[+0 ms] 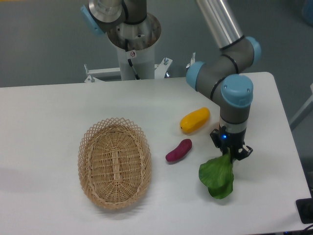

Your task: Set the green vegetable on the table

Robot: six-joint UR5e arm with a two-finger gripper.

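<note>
The green vegetable (218, 176) is a floppy dark-green leaf hanging down from my gripper (229, 152), which is shut on its stem end. The leaf's lower edge is at or just above the white table (58, 112), right of centre near the front; I cannot tell whether it touches. The gripper points straight down from the arm's grey wrist with a blue cap.
A purple eggplant-like piece (178, 150) lies left of the gripper. A yellow oblong piece (194, 120) lies behind it. An oval wicker basket (115, 162) stands at the left centre. The robot's base column (133, 39) is at the back.
</note>
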